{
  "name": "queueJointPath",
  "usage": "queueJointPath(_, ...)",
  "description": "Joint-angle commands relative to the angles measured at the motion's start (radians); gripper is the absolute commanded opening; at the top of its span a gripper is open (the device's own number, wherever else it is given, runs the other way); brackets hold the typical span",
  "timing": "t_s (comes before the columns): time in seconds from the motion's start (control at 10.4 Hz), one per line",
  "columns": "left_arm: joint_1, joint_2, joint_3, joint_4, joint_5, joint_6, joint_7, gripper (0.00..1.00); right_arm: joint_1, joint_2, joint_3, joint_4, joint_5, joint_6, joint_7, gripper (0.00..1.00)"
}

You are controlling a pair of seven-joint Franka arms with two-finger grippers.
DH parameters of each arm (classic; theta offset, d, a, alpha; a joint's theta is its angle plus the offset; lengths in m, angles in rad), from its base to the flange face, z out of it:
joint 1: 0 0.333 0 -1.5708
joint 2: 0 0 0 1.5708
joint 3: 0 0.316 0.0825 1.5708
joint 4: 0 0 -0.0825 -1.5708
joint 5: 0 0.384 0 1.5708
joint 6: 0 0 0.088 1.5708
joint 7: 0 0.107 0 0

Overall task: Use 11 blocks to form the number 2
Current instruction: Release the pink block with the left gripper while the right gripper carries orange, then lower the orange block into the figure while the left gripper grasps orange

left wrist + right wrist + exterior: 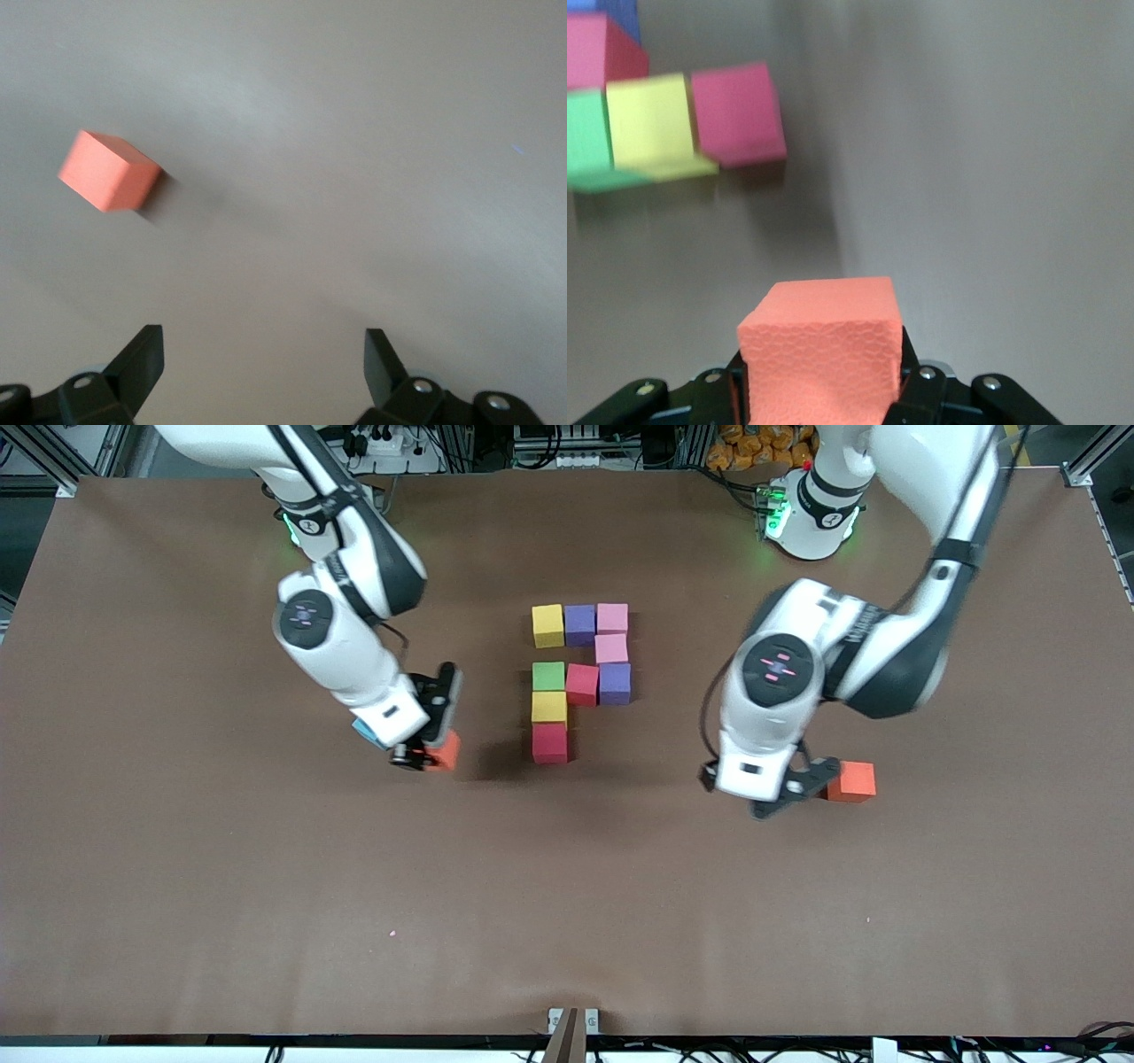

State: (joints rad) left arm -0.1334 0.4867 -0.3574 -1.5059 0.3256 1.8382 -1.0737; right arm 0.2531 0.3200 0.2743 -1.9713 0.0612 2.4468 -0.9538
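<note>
R gripper (423, 755) clamped on orange block (446, 750), up over bare table toward right arm's end, beside red block (550, 743) ending unfinished number 2 (580, 677). L gripper (802, 786) spread wide, empty, just beside second orange block (852, 781), which rests on table.

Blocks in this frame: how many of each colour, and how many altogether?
Yellow: 2
Purple: 2
Pink: 2
Red: 2
Green: 1
Orange: 2, one in the right gripper, one on the table by the left gripper
Light blue: 1
Total: 12
</note>
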Motion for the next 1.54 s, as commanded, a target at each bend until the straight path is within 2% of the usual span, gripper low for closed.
queueJointPath(0.0,0.104,-0.023,-0.015,-0.042,-0.025,0.024,0.104,1.0,0.137,0.088,-0.041,0.12,0.009,-0.015,0.125,0.37)
queueJointPath(0.1,0.141,-0.019,-0.015,-0.042,-0.03,0.033,0.144,1.0,0.281,0.108,-0.135,0.161,0.015,-0.017,0.171,0.37)
queueJointPath(0.19,0.182,-0.013,-0.015,-0.052,-0.049,0.056,0.22,1.0,0.376,0.143,-0.197,0.207,0.023,-0.018,0.206,0.37)
queueJointPath(0.38,0.266,-0.013,-0.015,-0.127,-0.053,0.155,0.363,1.0,0.434,0.218,-0.199,0.316,0.026,-0.05,0.225,0.36)
queueJointPath(0.48,0.287,-0.007,-0.014,-0.149,-0.053,0.189,0.445,1.0,0.469,0.259,-0.21,0.397,0.022,-0.128,0.237,0.36)
queueJointPath(0.58,0.314,0.018,-0.014,-0.149,-0.051,0.196,0.525,1.0,0.497,0.31,-0.222,0.481,0.022,-0.171,0.248,0.36)
queueJointPath(0.67,0.331,0.042,-0.014,-0.149,-0.051,0.196,0.581,1.0,0.518,0.344,-0.227,0.517,0.017,-0.172,0.25,0.36)
queueJointPath(0.96,0.353,0.099,-0.012,-0.149,-0.036,0.214,0.643,1.0,0.574,0.409,-0.271,0.531,0.02,-0.149,0.239,0.36)
queueJointPath(1.44,0.394,0.135,-0.011,-0.184,-0.033,0.239,0.647,1.0,0.552,0.452,-0.267,0.551,0.023,-0.147,0.17,0.36)
